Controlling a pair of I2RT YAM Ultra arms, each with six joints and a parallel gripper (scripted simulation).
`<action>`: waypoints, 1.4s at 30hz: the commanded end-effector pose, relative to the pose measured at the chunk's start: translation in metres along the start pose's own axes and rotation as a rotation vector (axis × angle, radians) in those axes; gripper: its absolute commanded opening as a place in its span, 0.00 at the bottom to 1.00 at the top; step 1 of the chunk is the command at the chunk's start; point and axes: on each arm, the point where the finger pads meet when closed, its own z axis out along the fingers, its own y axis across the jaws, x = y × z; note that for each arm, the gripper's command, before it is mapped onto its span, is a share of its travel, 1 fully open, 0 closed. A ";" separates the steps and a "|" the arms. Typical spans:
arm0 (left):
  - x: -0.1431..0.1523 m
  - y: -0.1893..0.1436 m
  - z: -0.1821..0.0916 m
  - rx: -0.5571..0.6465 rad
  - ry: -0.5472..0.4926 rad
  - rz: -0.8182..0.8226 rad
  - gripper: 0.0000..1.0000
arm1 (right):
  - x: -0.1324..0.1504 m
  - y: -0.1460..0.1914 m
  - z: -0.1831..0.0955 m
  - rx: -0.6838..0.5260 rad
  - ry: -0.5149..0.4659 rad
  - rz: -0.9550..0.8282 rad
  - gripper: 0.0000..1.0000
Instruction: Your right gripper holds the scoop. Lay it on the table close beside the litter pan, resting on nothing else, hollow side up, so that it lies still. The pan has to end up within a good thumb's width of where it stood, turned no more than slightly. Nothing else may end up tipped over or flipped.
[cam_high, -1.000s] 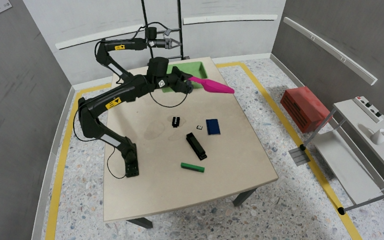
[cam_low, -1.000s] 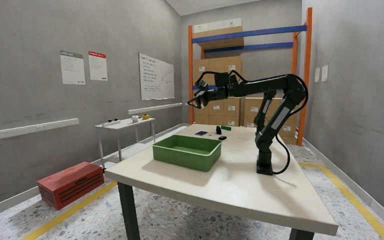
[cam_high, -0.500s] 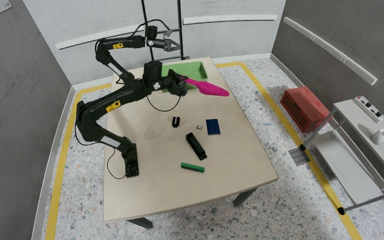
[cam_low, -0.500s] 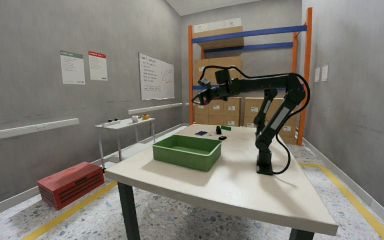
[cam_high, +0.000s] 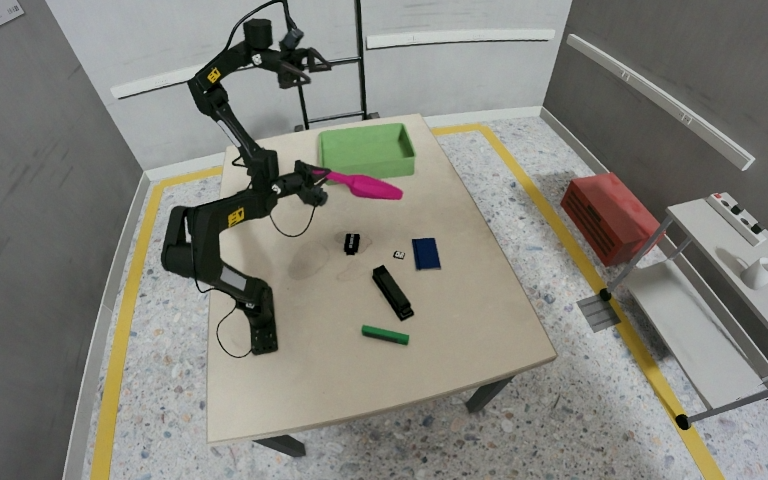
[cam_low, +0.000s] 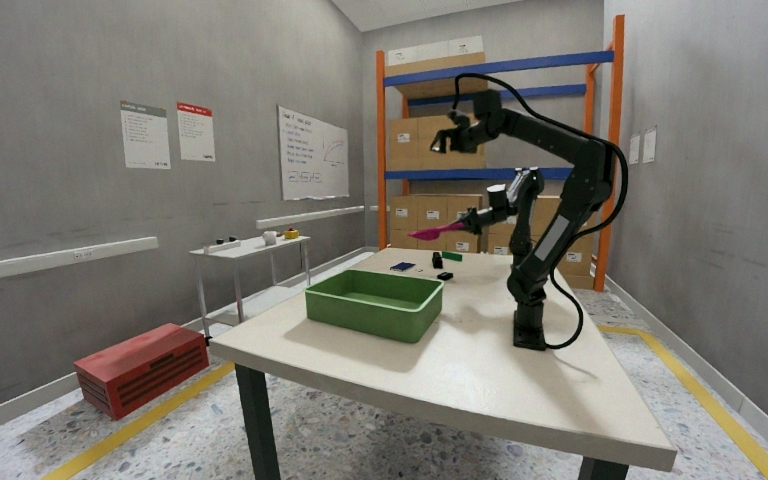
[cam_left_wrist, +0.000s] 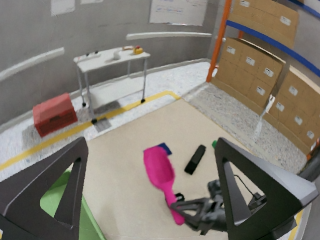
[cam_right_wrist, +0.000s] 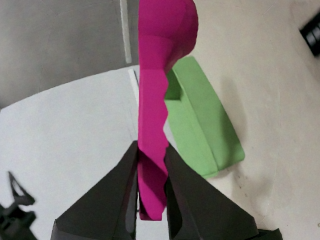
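While held tight by its handle in the right gripper (cam_high: 324, 172) (cam_low: 468, 223) (cam_left_wrist: 180, 206) (cam_right_wrist: 152, 147), pink scoop (cam_high: 376, 187) (cam_low: 433, 232) (cam_left_wrist: 159, 167) (cam_right_wrist: 153, 100) up in the air, past the side of the litter pan (cam_high: 373, 168) (cam_low: 362, 322) (cam_left_wrist: 91, 220) (cam_right_wrist: 200, 115) facing the small things. Left gripper (cam_high: 320, 74) (cam_low: 436, 144) (cam_left_wrist: 151, 143) wide. Could knock the pan if lowered too near, or roll over if let go high or tilted. Hard to tell the tilt; pan mostly cut off in the left wrist view.
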 end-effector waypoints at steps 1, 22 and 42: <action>0.008 -0.006 -0.021 -0.041 0.122 0.069 1.00 | -0.002 0.022 0.000 -0.192 -0.112 0.104 0.11; -0.023 -0.045 -0.056 0.087 0.066 0.135 1.00 | 0.106 -0.099 -0.013 -0.199 -0.068 0.064 0.11; -0.024 -0.045 -0.057 0.090 0.056 0.131 1.00 | 0.104 -0.116 -0.007 -0.187 -0.067 0.042 0.11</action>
